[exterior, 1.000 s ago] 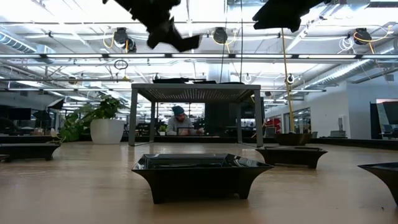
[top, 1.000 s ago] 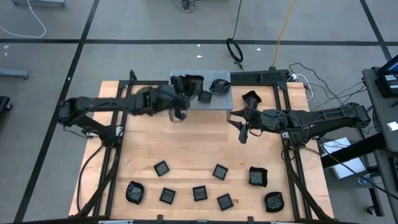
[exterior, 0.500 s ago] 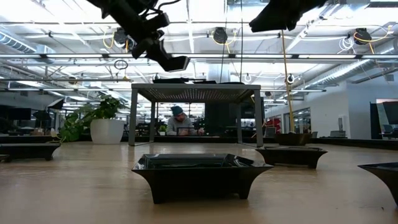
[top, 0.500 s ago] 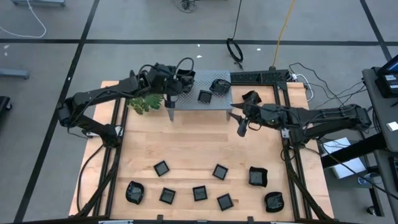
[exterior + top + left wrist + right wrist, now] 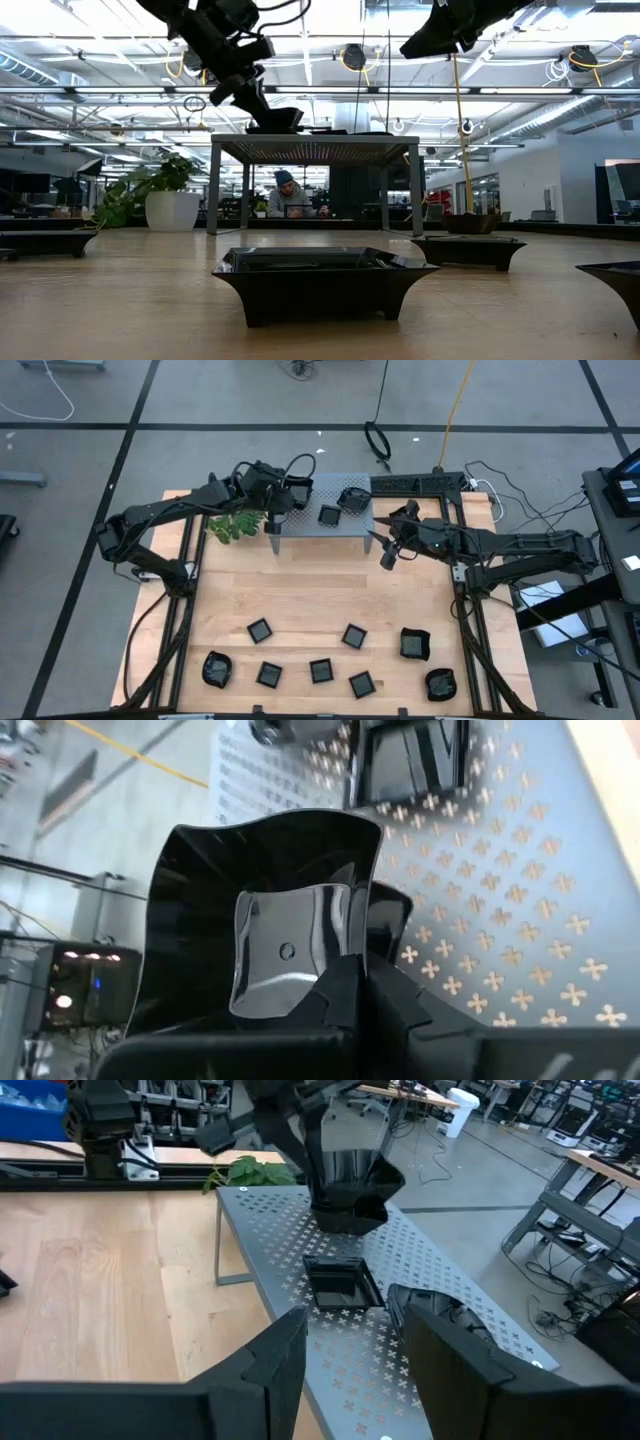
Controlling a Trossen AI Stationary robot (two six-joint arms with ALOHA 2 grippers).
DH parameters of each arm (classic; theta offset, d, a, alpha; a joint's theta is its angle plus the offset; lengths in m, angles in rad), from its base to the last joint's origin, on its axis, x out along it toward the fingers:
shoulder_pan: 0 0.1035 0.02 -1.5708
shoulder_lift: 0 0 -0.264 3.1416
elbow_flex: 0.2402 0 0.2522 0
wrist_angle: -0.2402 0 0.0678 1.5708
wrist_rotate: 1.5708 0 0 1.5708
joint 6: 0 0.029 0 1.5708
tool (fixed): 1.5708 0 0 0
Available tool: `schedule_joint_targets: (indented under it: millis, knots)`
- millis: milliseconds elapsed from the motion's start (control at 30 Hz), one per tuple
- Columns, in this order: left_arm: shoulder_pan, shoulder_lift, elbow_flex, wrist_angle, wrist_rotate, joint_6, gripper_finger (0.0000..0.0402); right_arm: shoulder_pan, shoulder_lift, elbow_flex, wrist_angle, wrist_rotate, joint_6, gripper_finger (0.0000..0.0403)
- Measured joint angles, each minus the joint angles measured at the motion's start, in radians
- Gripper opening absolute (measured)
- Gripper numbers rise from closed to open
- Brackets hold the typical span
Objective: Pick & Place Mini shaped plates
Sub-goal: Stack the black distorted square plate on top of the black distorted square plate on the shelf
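Observation:
My left gripper (image 5: pixel 283 500) is shut on a black flared dish (image 5: pixel 270 920), one of the mini shaped plates, over the left part of the grey perforated stand (image 5: pixel 300 522). A flat square plate (image 5: pixel 329 515) and a rounded plate (image 5: pixel 352 498) rest on the stand's top. My right gripper (image 5: pixel 385 552) hangs open at the stand's right end with nothing between its fingers. Several more plates (image 5: pixel 320 671) lie flat along the table's near edge. My left gripper pinches the dish by the wall on its near side (image 5: pixel 290 1005); the fingers (image 5: pixel 345 995) cover the exact spot. They slant down from the table's left side. The dish (image 5: pixel 350 1190) stays nearly upright below them, foot at the stand's top; whether it touches, I cannot tell.
A green leafy plant in a white pot stands on the table left of the stand, under my left arm. One more black plate (image 5: pixel 404 513) shows right of the stand, partly behind my right arm. The middle of the wooden table (image 5: pixel 310 585) is bare.
My left gripper has swung toward the table's far edge with the dish, turning as it went and sinking a little. It now stands over the stand's left part, with the dish close above the stand's top. My right gripper has shifted slightly toward the far edge and rolled.

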Motion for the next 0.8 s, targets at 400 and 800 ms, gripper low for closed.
schedule_joint_targets:
  millis: [400,800]
  knots:
    - [-0.002,0.012,0.000,-0.001,-0.029,-0.006,0.0014,0.000,0.000,0.000,0.000,-0.001,0.000,0.0155]
    - [-0.016,-0.009,0.000,0.003,-0.057,-0.090,0.0095,0.001,0.000,0.000,-0.001,-0.001,0.000,0.0155]
